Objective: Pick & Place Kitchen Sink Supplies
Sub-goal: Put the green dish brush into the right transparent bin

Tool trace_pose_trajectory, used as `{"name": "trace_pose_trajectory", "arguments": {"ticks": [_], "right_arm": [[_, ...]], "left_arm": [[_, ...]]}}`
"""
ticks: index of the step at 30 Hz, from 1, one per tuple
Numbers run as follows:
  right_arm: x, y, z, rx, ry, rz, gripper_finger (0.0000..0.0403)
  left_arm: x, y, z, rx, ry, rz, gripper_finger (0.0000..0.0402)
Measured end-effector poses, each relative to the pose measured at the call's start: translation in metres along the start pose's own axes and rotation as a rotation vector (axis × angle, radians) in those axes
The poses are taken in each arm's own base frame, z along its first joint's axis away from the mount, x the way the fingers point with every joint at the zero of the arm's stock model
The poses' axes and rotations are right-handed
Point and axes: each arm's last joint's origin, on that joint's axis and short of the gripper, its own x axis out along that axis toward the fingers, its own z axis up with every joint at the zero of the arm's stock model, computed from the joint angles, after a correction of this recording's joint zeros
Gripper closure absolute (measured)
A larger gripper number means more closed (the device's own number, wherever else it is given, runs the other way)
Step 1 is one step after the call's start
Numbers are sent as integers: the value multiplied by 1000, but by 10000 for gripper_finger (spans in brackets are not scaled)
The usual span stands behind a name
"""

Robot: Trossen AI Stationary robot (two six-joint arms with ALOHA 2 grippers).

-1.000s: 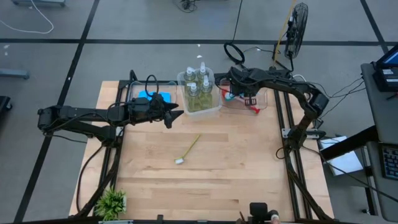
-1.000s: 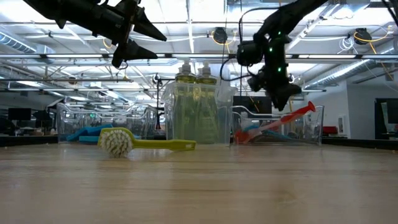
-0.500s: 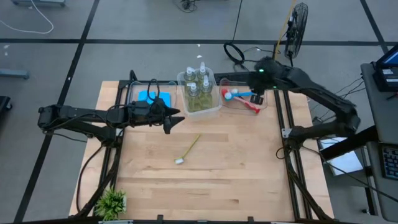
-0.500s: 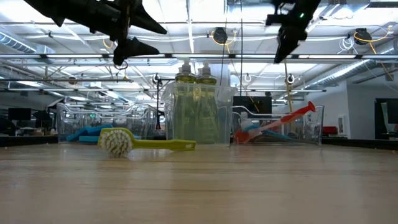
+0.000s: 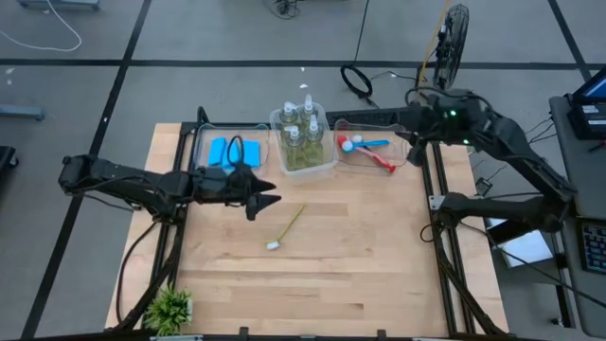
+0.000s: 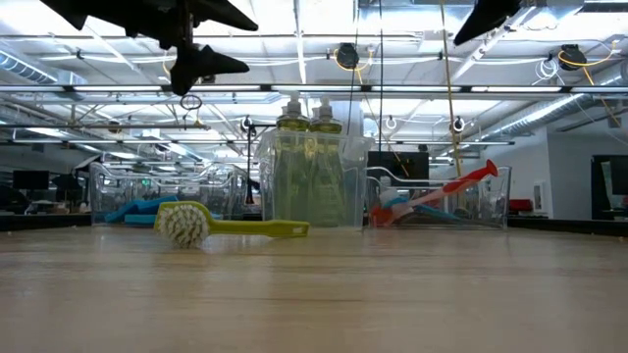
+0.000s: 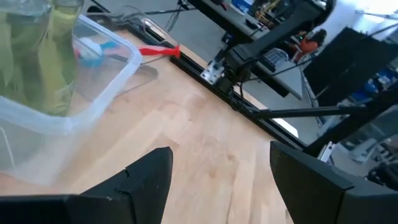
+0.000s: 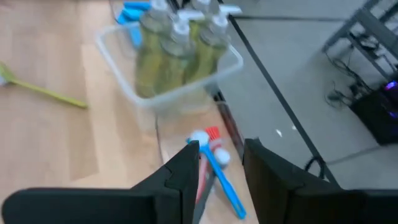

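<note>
Right arm is pulling back off the brush bin while the left tool is sliding nearer the loose brush.

Left tool (image 5: 268,195) is hanging with jaws released and empty, just short of the yellow-green brush (image 5: 287,227) lying loose mid-bench (bristle head toward the front edge). Behind it, blue sponges (image 5: 230,152), pump bottles (image 5: 303,135) and the red brush (image 5: 379,156) are sitting in their bins. Right tool (image 8: 221,168) is hovering past the right-hand bin, partly parted, gripping nothing. Risk, as I judge it: the slim handle is lying flat, so a shallow or off-centre pinch could roll it away or scrape the bench.
</note>
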Motion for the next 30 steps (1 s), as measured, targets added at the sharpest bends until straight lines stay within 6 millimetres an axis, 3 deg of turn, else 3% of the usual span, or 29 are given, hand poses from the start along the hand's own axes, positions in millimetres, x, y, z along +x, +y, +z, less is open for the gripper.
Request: {"name": "trace_pose_trajectory", "arguments": {"ticks": [13, 23, 30], "right_arm": [[-29, 5, -6, 0, -92, -13, 289], [-25, 4, -5, 20, -81, -8, 289], [-18, 3, -3, 11, -60, 0, 289]], "left_arm": [[4, -7, -23, -128, 37, 122, 133], [39, -20, -42, -117, 172, 197, 133], [61, -24, -50, -8, 435, 352, 133]]}}
